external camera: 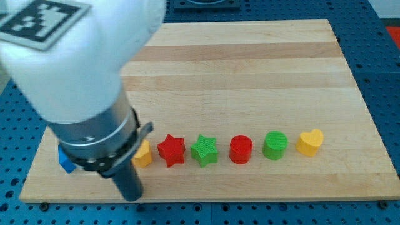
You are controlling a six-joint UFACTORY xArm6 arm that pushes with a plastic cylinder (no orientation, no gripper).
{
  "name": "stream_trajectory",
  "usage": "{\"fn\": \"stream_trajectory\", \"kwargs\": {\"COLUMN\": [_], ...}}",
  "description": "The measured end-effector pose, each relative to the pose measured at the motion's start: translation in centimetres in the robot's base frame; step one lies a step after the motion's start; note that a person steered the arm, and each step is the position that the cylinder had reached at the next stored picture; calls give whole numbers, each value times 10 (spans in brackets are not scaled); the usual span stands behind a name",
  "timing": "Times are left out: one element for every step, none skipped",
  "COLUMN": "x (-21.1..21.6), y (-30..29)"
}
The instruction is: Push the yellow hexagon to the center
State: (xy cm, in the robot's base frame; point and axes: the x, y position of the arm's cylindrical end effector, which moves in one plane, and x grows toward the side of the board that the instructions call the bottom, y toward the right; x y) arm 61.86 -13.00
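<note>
- My tip (132, 195) sits close to the view's bottom edge of the wooden board (250, 75), low on the view's left. I carry no pincer, only a bare rod, so nothing is clasped or let go.
- Just up and to the view's right of my tip is the yellow hexagon (144, 154), half hidden behind my arm; whether rod and block touch I cannot tell.
- A blue block (65, 160) peeks out on the view's left of my arm, shape unclear.
- Along the row to the view's right stand a red star (171, 150), a green star (204, 150), a red cylinder (240, 149), a green cylinder (275, 144) and a yellow heart (310, 142).
- Beyond them, the board's middle lies up and to the view's right.
- I judge the hexagon light, rigid and easy to slide on the smooth wood. There's no gripping it; I'd press against a flat face on its lower-left side, squarely, since an off-centre push would likely spin it toward the red star.
</note>
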Motion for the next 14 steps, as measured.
{"fn": "stream_trajectory", "kwargs": {"x": [-1,-1,-1,-1,-5,-7,-15,-22,-29,-37,-49,-61,-77,-79], "y": [-41,-106,-123,-95,-75,-96,-103,-101,-100,-100,-103,-103,-104,-122]}}
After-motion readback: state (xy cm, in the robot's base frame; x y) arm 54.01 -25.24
